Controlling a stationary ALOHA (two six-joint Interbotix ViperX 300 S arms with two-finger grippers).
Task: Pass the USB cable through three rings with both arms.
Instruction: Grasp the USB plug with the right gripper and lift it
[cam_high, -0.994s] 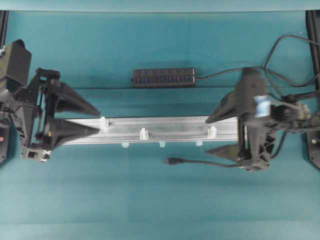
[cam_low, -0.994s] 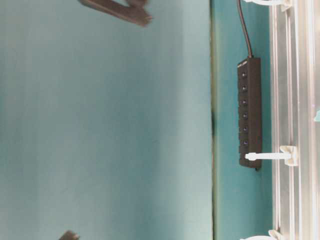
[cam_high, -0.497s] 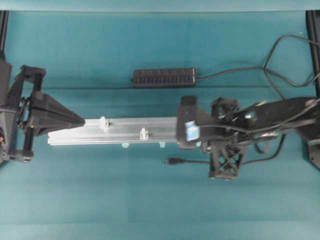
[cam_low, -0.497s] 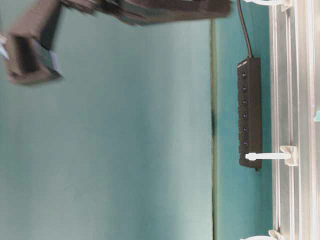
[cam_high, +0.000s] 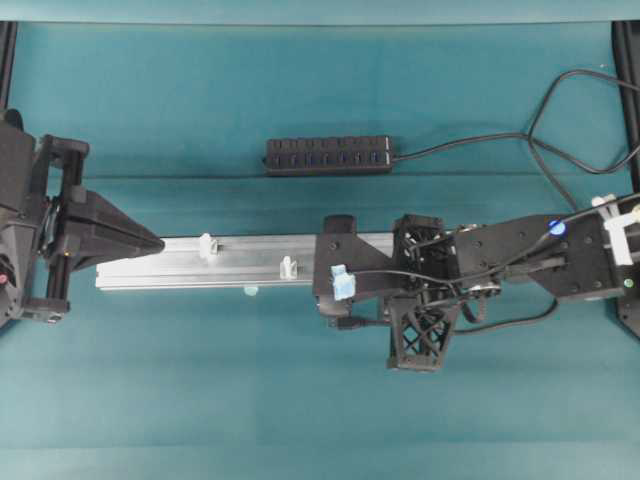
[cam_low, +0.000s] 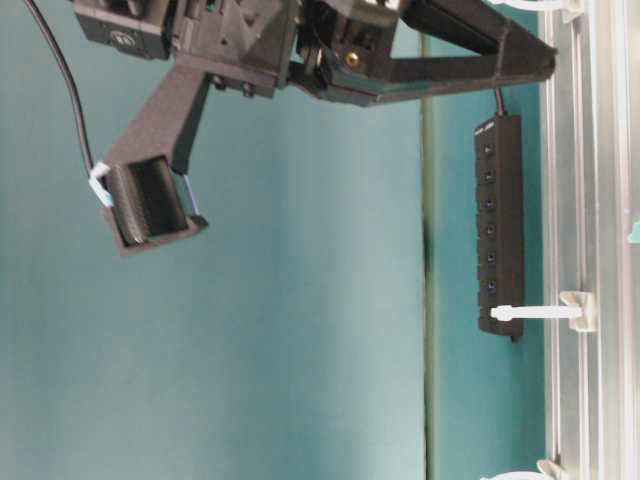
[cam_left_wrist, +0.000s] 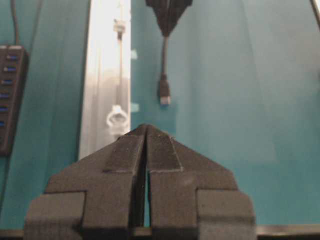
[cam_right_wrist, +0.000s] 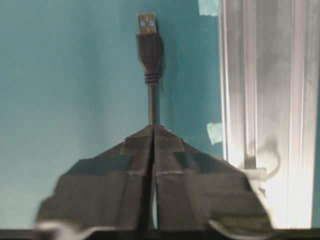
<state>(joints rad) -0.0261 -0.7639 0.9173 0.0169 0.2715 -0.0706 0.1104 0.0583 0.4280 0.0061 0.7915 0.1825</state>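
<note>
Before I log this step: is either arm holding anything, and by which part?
The right gripper jaws pinch the USB cable on its cord just behind the plug. The left gripper is shut on nothing.

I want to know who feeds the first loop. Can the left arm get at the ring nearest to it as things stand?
Probably yes. The left gripper is shut and empty, pointing along the rail, and the nearest ring stands just beyond its tips with nothing between.

Left gripper closed; right gripper pinched together.
</note>
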